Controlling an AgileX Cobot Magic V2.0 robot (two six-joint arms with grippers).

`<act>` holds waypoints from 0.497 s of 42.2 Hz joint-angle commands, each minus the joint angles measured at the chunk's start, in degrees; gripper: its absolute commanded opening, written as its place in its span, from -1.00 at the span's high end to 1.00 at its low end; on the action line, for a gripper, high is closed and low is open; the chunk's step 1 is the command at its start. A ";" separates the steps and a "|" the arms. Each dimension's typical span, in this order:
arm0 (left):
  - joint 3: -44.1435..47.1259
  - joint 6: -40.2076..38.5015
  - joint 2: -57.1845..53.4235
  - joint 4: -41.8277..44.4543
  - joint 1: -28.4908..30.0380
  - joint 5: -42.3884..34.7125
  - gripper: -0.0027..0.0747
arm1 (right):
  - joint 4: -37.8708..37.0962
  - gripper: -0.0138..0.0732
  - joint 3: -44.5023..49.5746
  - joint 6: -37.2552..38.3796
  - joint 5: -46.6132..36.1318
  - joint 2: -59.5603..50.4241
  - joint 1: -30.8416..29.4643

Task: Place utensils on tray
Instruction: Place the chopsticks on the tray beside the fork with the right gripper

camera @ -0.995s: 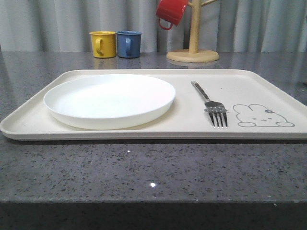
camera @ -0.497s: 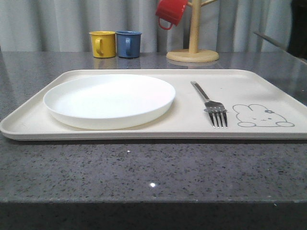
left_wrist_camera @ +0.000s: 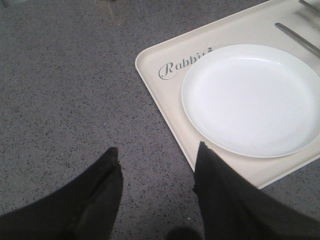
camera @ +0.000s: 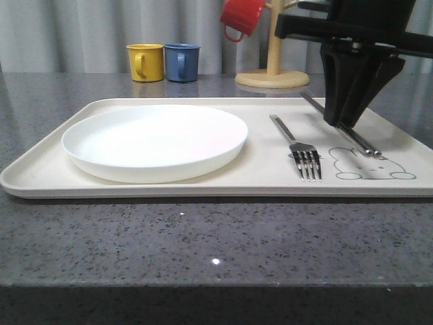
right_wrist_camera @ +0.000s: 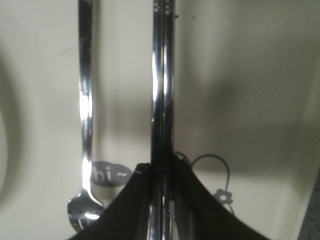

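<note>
We see the right end effector (camera: 350,123), black and angular, poised over the tray (camera: 47,177) at about 3 o'clock of the plate (camera: 154,141), its two tapered fingers clenched on the chopsticks (camera: 342,127), a slim pair of straight, mirror-bright steel rods. In the right wrist view the chopsticks (right_wrist_camera: 162,90) run side by side out from between the dark fingers (right_wrist_camera: 130,205), above the cream surface of the tray (right_wrist_camera: 250,75). From the front they slant across the rabbit drawing (camera: 369,166), their near ends over its head; whether they touch the tray we cannot tell. The fork (camera: 298,147) lies flat on the tray just beside them, at their 9 o'clock, its four tines toward the front rim and its smooth handle angled away; its polished handle (right_wrist_camera: 86,100) also shows next to the chopsticks at the wrist. The tray is a wide matte rectangle with rounded corners and a low raised rim, resting on the speckled grey stone bench (camera: 203,250). The plate is round, glossy white and shallow, filling the tray's left half. The left end effector (left_wrist_camera: 156,167) hangs released over bare bench, its dark fingers apart, near the tray's corner with the "Rabbit" script (left_wrist_camera: 182,65). At 12 o'clock of the tray stand a yellow mug (camera: 145,62) and a blue mug (camera: 181,62), and a red mug (camera: 240,17) hangs from a wooden stand (camera: 272,68).
</note>
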 commanded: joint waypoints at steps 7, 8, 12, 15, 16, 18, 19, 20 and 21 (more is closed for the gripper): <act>-1.38 -0.51 -0.34 -0.17 -0.39 -4.24 0.07 | -1.12 0.47 -1.77 2.77 -0.31 -0.41 -0.06; -1.38 -0.51 -0.34 -0.17 -0.39 -4.24 0.07 | -1.12 0.46 -1.77 2.77 -0.31 -0.38 -0.06; -1.38 -0.51 -0.34 -0.17 -0.39 -4.24 0.07 | -1.18 0.37 -1.77 2.77 -0.31 -0.12 -0.06; -1.38 -0.51 -0.34 -0.17 -0.39 -4.24 0.07 | -1.23 0.23 -1.77 2.77 -0.31 -0.12 -0.06; -1.38 -0.51 -0.34 -0.17 -0.39 -4.24 0.07 | -1.23 0.18 -1.77 2.77 -0.31 -0.12 -0.06; -1.38 -0.51 -0.34 -0.17 -0.39 -4.24 0.07 | -1.23 0.07 -1.77 2.77 -0.31 -0.12 -0.06; -1.38 -0.51 -0.34 -0.17 -0.39 -4.24 0.07 | -1.23 0.03 -1.77 2.77 -0.31 -0.12 -0.06; -1.38 -0.51 -0.34 -0.17 -0.39 -4.24 0.07 | -1.23 -0.01 -1.77 2.69 -0.31 -0.12 -0.06; -1.38 -0.51 -0.34 -0.17 -0.39 -4.24 0.07 | -1.23 -0.04 -1.77 2.50 -0.31 -0.12 -0.06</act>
